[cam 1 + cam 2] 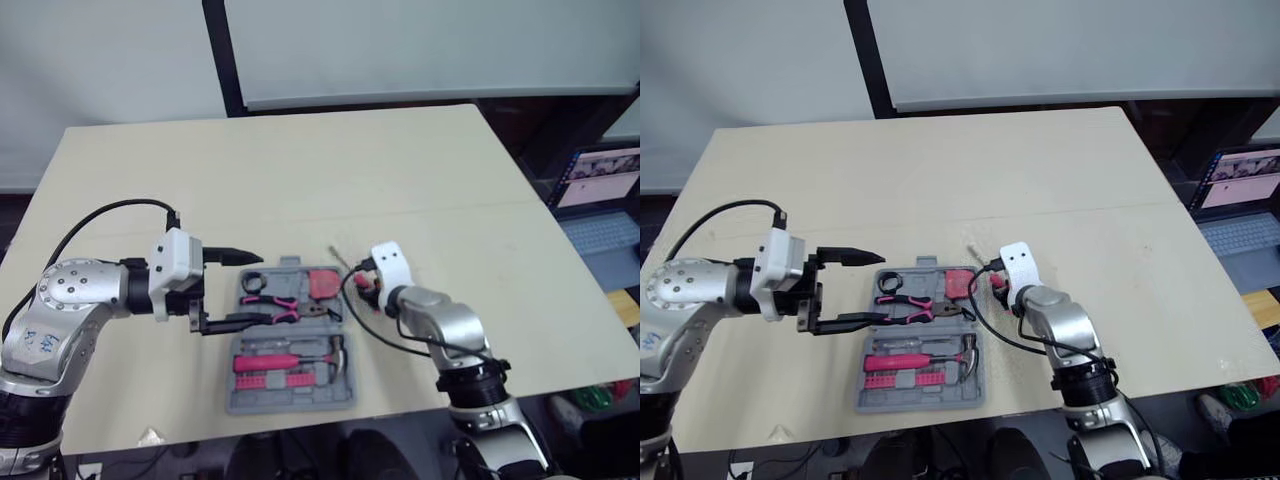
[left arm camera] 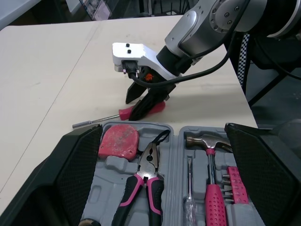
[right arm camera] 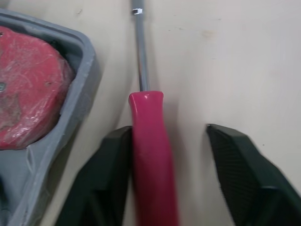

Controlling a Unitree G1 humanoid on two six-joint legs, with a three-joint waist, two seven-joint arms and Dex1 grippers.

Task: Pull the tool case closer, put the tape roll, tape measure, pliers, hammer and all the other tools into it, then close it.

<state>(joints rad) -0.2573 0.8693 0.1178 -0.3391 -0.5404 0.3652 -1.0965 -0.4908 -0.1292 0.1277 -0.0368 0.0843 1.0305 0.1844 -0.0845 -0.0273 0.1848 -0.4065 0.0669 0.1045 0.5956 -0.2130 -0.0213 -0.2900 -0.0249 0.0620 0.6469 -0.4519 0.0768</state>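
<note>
The grey tool case lies open near the table's front edge. In it are a red tape measure, pink-handled pliers, a hammer, a black tape roll and pink bits. A red-handled screwdriver lies on the table just right of the case. My right gripper is open and straddles its handle; one finger touches it and the other stands apart. My left gripper hovers open over the case's left part.
A laptop stands off the table's right edge. The pale table stretches bare behind the case. A cable loops from my right wrist over the case's right edge.
</note>
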